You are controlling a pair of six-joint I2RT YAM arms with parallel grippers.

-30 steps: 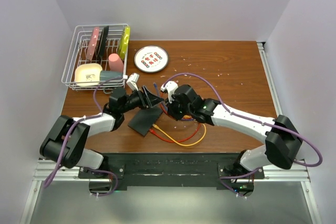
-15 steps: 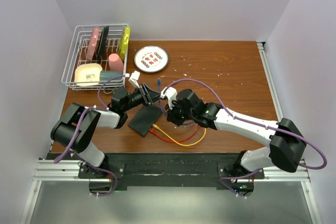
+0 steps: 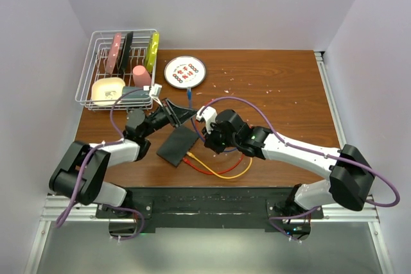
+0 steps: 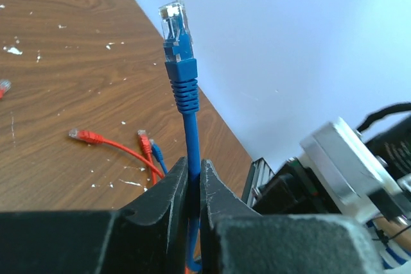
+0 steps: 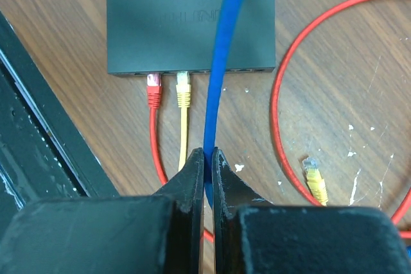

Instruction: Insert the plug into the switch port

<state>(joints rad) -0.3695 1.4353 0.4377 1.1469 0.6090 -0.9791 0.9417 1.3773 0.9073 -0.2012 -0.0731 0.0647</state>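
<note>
my left gripper [image 4: 192,168] and right gripper [image 5: 207,158] both pinch the floppy blue cable [image 4: 191,129]; i'd hold nearer its stiff plug [image 4: 174,20].

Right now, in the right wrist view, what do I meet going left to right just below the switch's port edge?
Red plug → yellow plug → blue cable → red cable.

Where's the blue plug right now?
In the left wrist view the blue plug sticks up above the left claw, which pinches its cable; from the top it is near the white plate.
</note>
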